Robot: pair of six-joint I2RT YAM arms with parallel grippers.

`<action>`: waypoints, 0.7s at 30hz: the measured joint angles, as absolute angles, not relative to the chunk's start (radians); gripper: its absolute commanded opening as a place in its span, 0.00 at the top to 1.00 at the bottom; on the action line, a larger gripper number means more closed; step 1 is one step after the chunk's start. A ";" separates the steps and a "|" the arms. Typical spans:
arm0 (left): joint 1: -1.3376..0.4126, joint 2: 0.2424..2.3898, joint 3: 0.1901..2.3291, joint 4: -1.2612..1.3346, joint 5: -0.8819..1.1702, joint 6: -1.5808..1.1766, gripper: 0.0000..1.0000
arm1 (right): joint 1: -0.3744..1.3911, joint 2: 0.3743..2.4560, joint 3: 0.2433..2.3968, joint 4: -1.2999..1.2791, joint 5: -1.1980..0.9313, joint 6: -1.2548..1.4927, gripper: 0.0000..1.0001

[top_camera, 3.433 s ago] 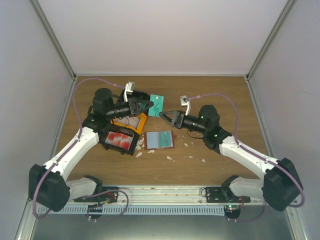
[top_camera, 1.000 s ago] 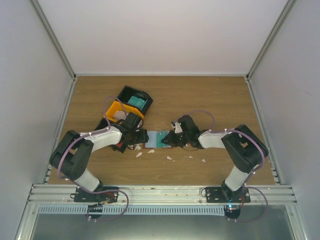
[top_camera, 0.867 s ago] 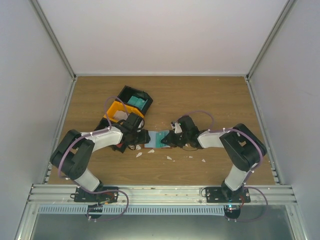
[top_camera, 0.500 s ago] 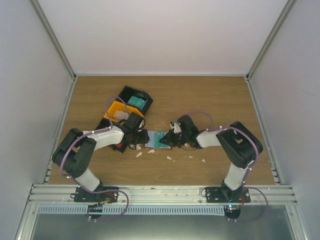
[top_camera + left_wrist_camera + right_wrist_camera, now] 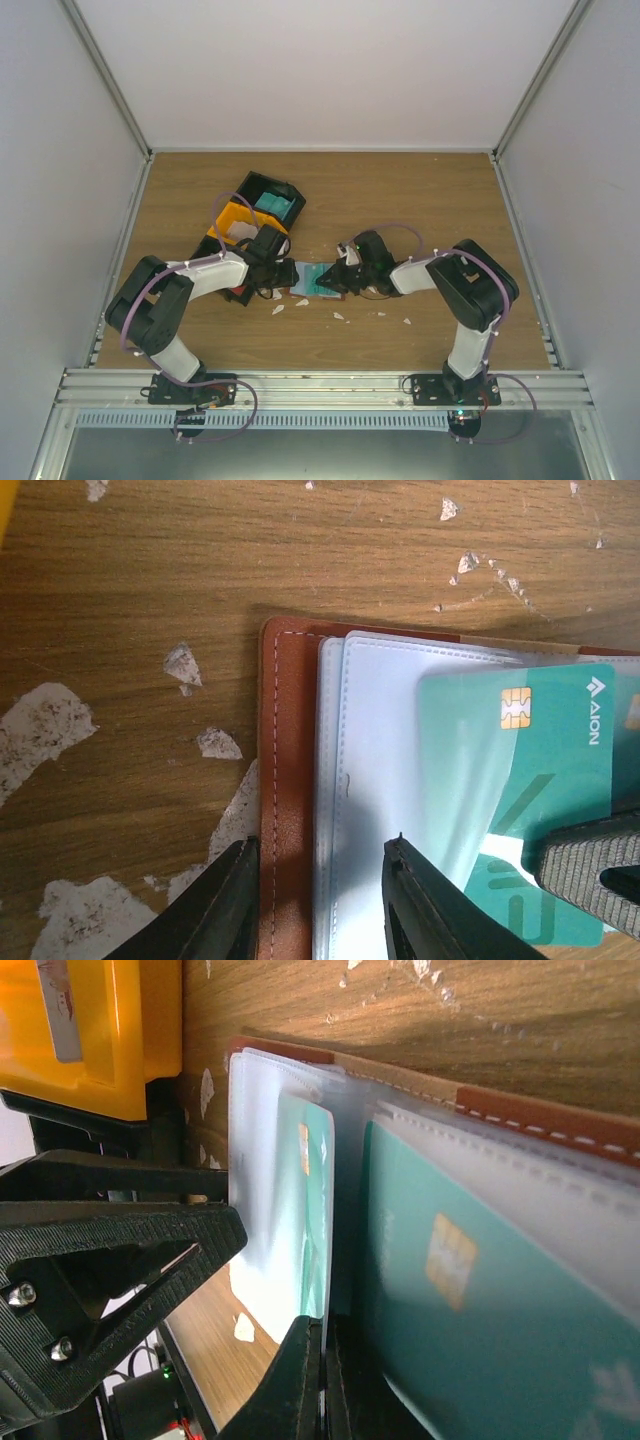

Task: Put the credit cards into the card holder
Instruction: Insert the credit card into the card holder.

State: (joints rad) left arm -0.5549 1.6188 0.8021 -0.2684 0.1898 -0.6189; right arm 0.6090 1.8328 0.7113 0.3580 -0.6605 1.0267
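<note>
Right, widest thing first: the wooden desk has both arms folded low, meeting nose to nose at its middle. Up on the left sits the black-and-orange tray, a spare teal card showing in its black compartment, well apart from the action.

Now the card holder: it lies open and flat on the desk between the 2 grippers, with its reddish-brown leather border out and clear sleeves on top. The left gripper has its fingers spread and clamps nothing, tips down over the leather border and the sleeve's edge. By my reading it's pinning the holder so it can't skate away when a card pushes in.

Opposite, the right gripper is clamped tight on the edge of a teal credit card, held flat and low, long side leading. Part of the card is already under the clear sleeve. That flat angle looks chosen so the card rides into the pocket rather than buckling it.

1 more teal card, the seated card, sits in the neighbouring pocket. I'd call this mid-insertion: a further push towards the left gripper should seat it. Small white scraps dot the desk nearby.
</note>
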 measured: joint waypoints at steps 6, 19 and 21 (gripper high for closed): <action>-0.555 1.618 0.800 -0.268 0.186 -0.625 0.70 | 0.609 1.852 0.716 0.390 -0.679 1.053 1.00; -0.566 1.609 0.768 -0.228 0.201 -0.665 0.80 | 0.626 1.853 0.688 0.464 -0.642 1.116 1.00; -0.570 1.609 0.766 -0.224 0.205 -0.667 0.81 | 0.629 1.837 0.679 0.456 -0.621 1.115 1.00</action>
